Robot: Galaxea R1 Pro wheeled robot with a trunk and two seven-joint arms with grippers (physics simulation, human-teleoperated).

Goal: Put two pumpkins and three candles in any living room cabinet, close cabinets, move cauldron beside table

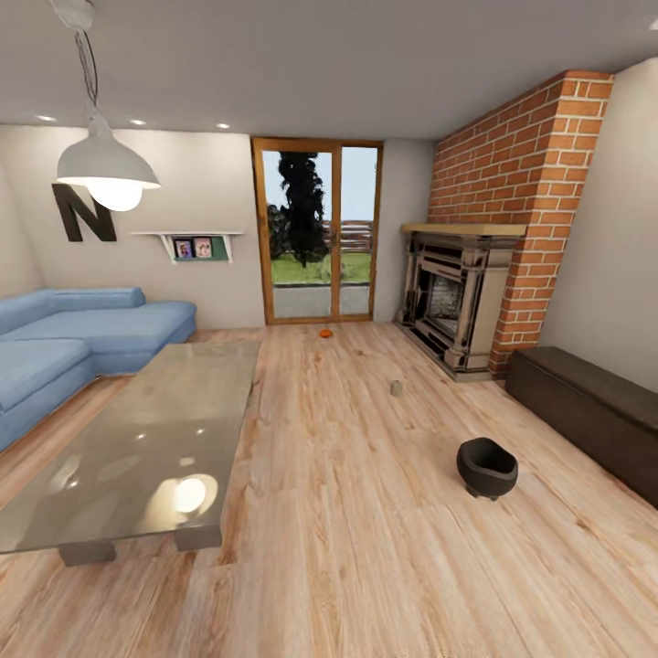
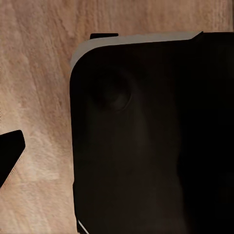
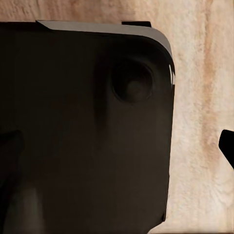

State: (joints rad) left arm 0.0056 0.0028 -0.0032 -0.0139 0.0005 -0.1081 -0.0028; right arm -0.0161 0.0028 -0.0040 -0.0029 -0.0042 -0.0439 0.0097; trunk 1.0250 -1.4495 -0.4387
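The cabinet (image 1: 585,407) runs off the right edge, its near end cut away. The sofa (image 1: 64,343) is clipped at the left. Far off, 1 candle (image 1: 397,387) and 1 pumpkin (image 1: 325,334) are too small for detail.

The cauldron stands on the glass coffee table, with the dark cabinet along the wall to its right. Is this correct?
Not quite. The head view shows the cauldron on the wooden floor, apart from the coffee table. The cabinet is indeed along the wall to its right.
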